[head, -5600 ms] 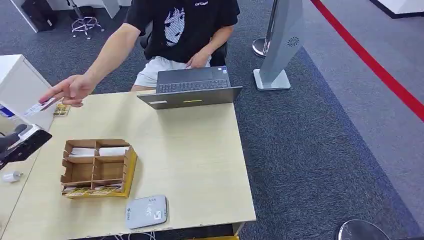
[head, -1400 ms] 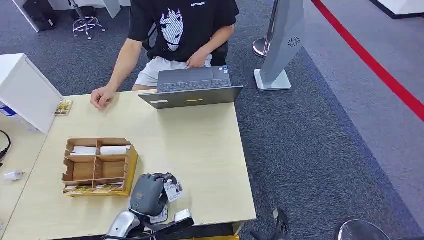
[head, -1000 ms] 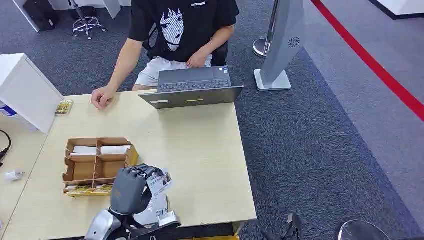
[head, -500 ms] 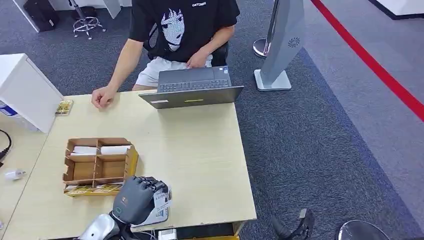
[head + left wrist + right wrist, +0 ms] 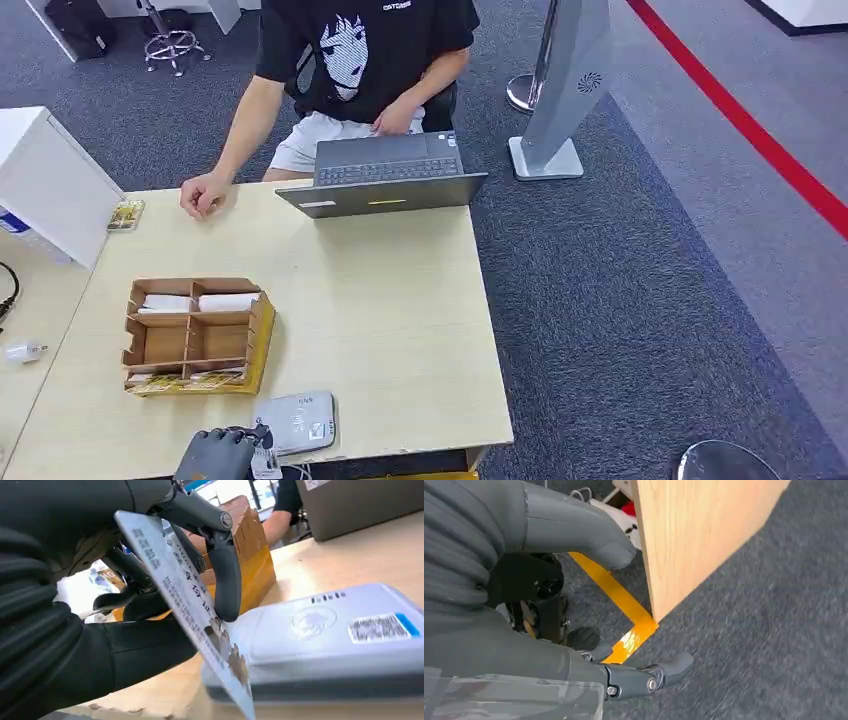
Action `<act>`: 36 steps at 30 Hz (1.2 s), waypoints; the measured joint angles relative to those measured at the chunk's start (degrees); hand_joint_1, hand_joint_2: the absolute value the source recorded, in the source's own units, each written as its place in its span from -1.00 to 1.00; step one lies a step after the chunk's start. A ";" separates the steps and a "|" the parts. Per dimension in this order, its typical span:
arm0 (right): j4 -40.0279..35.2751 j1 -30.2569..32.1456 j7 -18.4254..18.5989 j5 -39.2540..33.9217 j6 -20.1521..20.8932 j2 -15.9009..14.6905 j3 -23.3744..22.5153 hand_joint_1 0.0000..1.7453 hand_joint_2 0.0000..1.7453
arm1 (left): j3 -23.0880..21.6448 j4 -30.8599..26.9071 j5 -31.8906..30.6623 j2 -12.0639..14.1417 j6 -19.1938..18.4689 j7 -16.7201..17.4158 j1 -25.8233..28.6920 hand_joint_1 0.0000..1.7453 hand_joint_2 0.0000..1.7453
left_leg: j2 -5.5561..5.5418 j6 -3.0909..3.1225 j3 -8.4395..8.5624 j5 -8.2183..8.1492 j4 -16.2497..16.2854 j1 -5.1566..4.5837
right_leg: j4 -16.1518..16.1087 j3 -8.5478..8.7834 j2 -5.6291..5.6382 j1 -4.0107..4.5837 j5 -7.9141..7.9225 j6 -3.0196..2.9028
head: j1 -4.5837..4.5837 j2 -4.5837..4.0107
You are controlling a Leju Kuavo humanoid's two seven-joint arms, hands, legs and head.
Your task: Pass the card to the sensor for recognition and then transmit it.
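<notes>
My left hand (image 5: pixel 213 455) sits at the table's near edge, just left of the grey card reader (image 5: pixel 295 421). It pinches a white printed card (image 5: pixel 265 461) between thumb and fingers. In the left wrist view the card (image 5: pixel 186 597) stands tilted on edge in front of the reader (image 5: pixel 345 640), its lower corner beside the reader's near side; my left hand (image 5: pixel 75 610) is behind it. My right hand (image 5: pixel 529 605) hangs beside the table's wooden side panel (image 5: pixel 694 535), over the carpet, with its fingers apart and nothing in them.
A cardboard organiser (image 5: pixel 195 335) with white slips stands left of centre. A laptop (image 5: pixel 385 180) sits at the far edge, and a seated person rests a hand (image 5: pixel 203 195) on the table. A white box (image 5: pixel 50 180) is at the left. Yellow floor tape (image 5: pixel 624 600) runs under the table.
My left hand has drawn back with the card, from over the reader toward the table's near edge, and now sits low in the head view. The reader lies uncovered.
</notes>
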 joint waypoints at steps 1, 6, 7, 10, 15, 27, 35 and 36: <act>0.02 0.05 0.16 0.00 -0.09 -0.02 -0.37 -1.00 1.00 | 0.00 -0.87 -0.04 0.85 -0.35 0.30 0.44 1.00 1.00 | 0.00 0.00 0.02 0.00 0.00 0.00 | 0.00 0.00 0.02 0.00 0.00 0.00 | 0.00 0.00; 0.02 0.21 0.48 -0.05 -0.50 0.00 -1.62 -1.00 1.00 | 0.00 -3.30 -0.04 2.86 -0.74 0.74 1.73 1.00 1.00 | -0.06 -0.01 0.04 0.06 0.01 -0.01 | 0.00 0.07 -0.04 0.00 0.07 -0.02 | 0.00 0.00; 0.02 0.25 0.51 -0.05 -0.50 0.00 -1.70 -1.00 1.00 | 0.00 -3.58 -0.04 3.14 -0.74 0.74 1.82 1.00 1.00 | -0.05 -0.01 0.05 0.07 0.01 -0.01 | 0.00 0.07 -0.04 -0.01 0.08 -0.02 | 0.00 0.00; 0.02 0.30 0.53 -0.05 -0.44 0.00 -1.90 -1.00 1.00 | 0.00 -4.24 -0.04 3.56 -0.76 0.76 2.05 1.00 1.00 | -0.05 -0.02 0.06 0.07 0.02 -0.01 | 0.00 0.08 -0.04 -0.01 0.09 -0.02 | 0.02 0.00; 0.02 0.30 0.53 -0.05 -0.44 0.00 -2.32 -1.00 1.00 | 0.00 -4.74 -0.04 3.87 -0.76 0.79 2.11 1.00 1.00 | -0.05 -0.02 0.07 0.07 0.02 0.00 | 0.00 0.08 -0.04 -0.01 0.09 -0.02 | 0.00 0.00; 0.04 0.33 1.55 2.34 0.52 -0.55 -3.45 -1.00 1.00 | 3.83 -9.07 -11.22 2.75 13.96 -2.04 2.12 1.00 1.00 | -0.05 -0.02 0.07 0.07 0.03 -0.01 | 0.00 0.08 -0.04 -0.01 0.09 -0.02 | 0.02 0.00; 0.13 0.24 3.00 5.79 1.27 -1.07 -3.98 -1.00 1.00 | 20.84 -15.14 -5.07 -2.58 14.35 -14.67 -4.73 1.00 1.00 | -0.10 -0.01 0.11 0.23 0.06 0.00 | 0.01 0.10 -0.07 -0.01 0.13 -0.03 | 0.00 0.00; 0.13 0.20 3.55 6.58 1.27 -1.09 -3.98 -1.00 1.00 | 23.00 -14.90 -4.98 -2.71 11.40 -14.47 -7.10 1.00 1.00 | -0.13 -0.03 0.10 0.26 0.06 0.01 | 0.01 0.07 -0.11 0.01 0.15 -0.02 | 0.00 0.00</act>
